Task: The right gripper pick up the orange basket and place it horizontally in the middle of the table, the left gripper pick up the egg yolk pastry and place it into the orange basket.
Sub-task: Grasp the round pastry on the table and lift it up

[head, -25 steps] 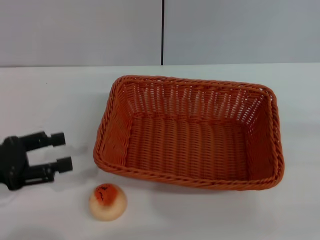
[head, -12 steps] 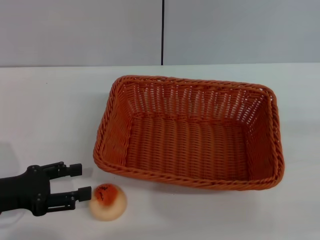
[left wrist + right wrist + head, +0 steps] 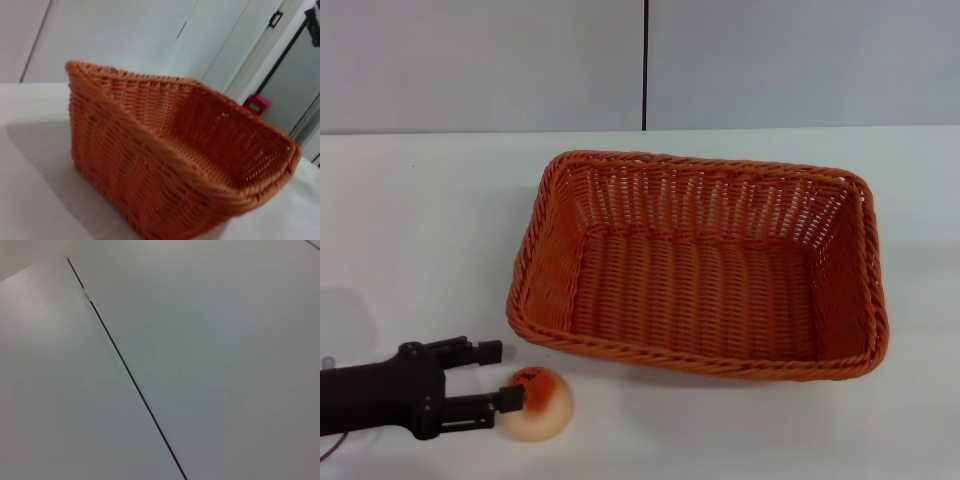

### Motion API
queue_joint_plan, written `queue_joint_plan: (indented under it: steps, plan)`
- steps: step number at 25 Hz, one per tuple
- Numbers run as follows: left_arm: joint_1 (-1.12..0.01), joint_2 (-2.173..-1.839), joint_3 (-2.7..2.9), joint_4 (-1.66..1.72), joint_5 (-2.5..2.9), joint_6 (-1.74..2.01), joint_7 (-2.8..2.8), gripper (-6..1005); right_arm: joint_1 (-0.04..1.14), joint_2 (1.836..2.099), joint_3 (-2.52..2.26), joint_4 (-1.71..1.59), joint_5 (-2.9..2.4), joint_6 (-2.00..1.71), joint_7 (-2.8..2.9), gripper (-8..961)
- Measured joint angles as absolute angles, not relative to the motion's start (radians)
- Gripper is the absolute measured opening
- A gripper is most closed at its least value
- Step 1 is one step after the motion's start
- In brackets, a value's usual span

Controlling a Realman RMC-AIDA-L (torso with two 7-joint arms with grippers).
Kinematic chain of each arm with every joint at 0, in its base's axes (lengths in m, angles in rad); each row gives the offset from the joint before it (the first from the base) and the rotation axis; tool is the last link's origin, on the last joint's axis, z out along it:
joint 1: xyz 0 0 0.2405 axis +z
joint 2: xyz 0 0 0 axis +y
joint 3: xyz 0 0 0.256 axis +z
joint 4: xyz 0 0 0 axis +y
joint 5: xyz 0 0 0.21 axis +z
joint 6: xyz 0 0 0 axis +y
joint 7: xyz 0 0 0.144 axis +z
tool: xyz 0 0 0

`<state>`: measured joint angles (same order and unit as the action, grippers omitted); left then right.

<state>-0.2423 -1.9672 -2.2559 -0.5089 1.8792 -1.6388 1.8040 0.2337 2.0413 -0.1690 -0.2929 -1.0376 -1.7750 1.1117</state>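
The orange basket (image 3: pixel 698 262) lies flat and lengthwise across the middle of the white table (image 3: pixel 420 220); the left wrist view shows its woven corner and side (image 3: pixel 150 170) close up. The egg yolk pastry (image 3: pixel 540 405) sits on the table just in front of the basket's front-left corner. My left gripper (image 3: pixel 502 375) is low over the table at the pastry's left, open, pointing right. Its nearer fingertip (image 3: pixel 512 398) reaches the pastry's left side, while the farther one lies between pastry and basket. The right gripper is out of view.
A grey wall with a dark vertical seam (image 3: pixel 645 65) runs behind the table; the right wrist view shows only this wall and seam (image 3: pixel 130 375). Bare tabletop lies left of the basket and along the front right.
My left gripper has come down and slightly rightward, from beside the basket's left side to the pastry, staying open. Basket and pastry have not moved.
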Motion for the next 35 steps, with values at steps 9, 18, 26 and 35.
queue_joint_plan:
  steps: [9, 18, 26, 35]
  plan:
    - [-0.252, -1.994, -2.261, -0.507, 1.924, -1.600, 1.804, 736, 0.230, 2.048, -0.169, -0.296, -1.039, -1.802, 1.111, 550]
    - [-0.252, -1.996, -2.257, -0.506, 1.935, -1.588, 1.804, 690, 0.232, 2.048, -0.167, -0.295, -1.039, -1.804, 1.111, 549]
    - [-0.271, -1.995, -2.257, -0.492, 1.966, -1.578, 1.783, 560, 0.235, 2.048, -0.160, -0.294, -1.037, -1.804, 1.111, 549]
    - [-0.270, -1.995, -2.264, -0.491, 1.966, -1.569, 1.786, 279, 0.235, 2.048, -0.159, -0.295, -1.032, -1.804, 1.111, 550]
